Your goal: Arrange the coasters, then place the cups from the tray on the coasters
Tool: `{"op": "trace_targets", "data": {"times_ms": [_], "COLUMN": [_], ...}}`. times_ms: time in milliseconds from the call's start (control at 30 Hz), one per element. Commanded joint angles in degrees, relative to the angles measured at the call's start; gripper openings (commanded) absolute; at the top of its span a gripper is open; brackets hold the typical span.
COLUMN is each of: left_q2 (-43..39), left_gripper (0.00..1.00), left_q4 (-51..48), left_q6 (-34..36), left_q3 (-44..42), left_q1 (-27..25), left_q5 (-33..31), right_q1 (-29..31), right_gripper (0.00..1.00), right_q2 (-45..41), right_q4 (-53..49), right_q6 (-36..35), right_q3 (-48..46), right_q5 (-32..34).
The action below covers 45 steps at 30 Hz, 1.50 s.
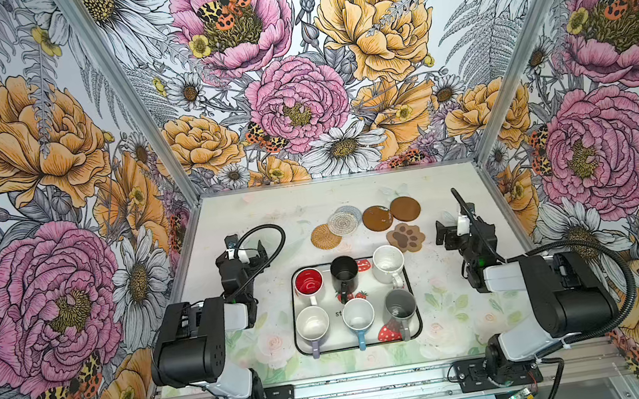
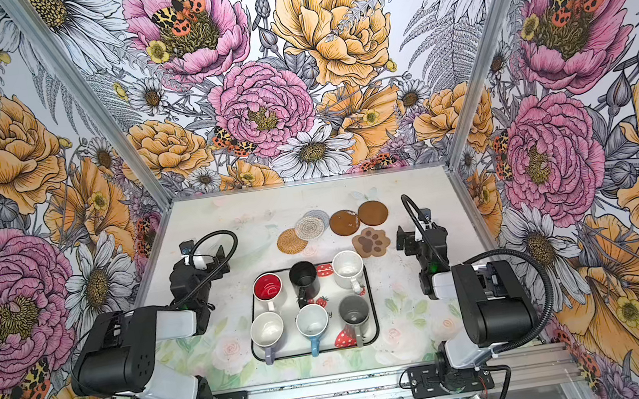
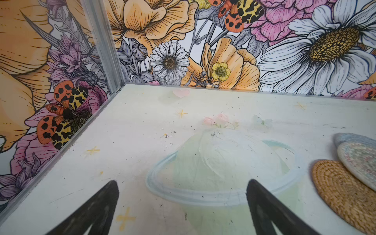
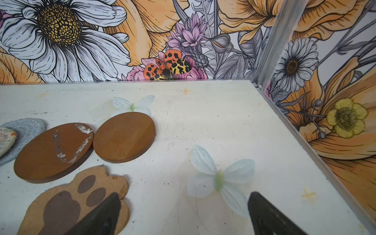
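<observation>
Left claw (image 3: 182, 183) and right claw (image 4: 184, 194) both apart, empty. Coasters (image 1: 326, 236) overlap and are likely light and stiff, so pinch a free edge.

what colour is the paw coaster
The paw coaster is tan with a brown print; right wrist view.

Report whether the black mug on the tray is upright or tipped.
Upright: the black handled mug stands on the cream strawberry-printed tray, its open mouth facing up.

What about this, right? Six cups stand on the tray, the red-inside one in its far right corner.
Wrong corner: both top views show the red-inside cup in the far left corner of the tray, not the far right. The rest holds.
</observation>
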Motion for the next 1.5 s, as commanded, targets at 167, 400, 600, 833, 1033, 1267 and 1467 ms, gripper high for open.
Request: {"op": "trace_targets", "data": {"times_ms": [167, 400, 600, 833, 1033, 1267, 1467], "left_q2": [-0.03, -0.02, -0.08, -0.06, -0.06, -0.03, -0.04], "left_gripper": [0.99, 0.99, 0.99, 0.99, 0.99, 0.99, 0.99], "left_q4": [0.23, 0.21, 0.28, 0.29, 0.28, 0.30, 0.25], "left_q6": [-0.86, -0.87, -0.88, -0.89, -0.91, -0.86, -0.95], "left_q3": [0.53, 0.57, 0.54, 0.54, 0.52, 0.52, 0.58], "left_q1": [-0.11, -0.20, -0.18, -0.18, -0.15, -0.19, -0.10], "left_q5": [-0.92, -0.95, -0.91, -0.88, -0.87, -0.91, -0.70], "right_q1": [-0.13, -0.12, -0.13, -0.21, -0.22, -0.22, -0.22], "right_gripper": [1.00, 1.00, 1.00, 1.00, 1.00, 0.97, 0.92], "right_q2": [0.16, 0.19, 0.16, 0.22, 0.25, 0.25, 0.11], "right_q4": [2.15, 2.06, 2.06, 2.06, 2.06, 2.06, 2.05], "right_q6": [-0.12, -0.11, 0.02, -0.01, 0.03, -0.02, -0.03], "right_q3": [0.32, 0.32, 0.29, 0.39, 0.39, 0.41, 0.27], "right_q5": [-0.60, -0.61, -0.60, -0.69, -0.69, -0.69, -0.69]}}
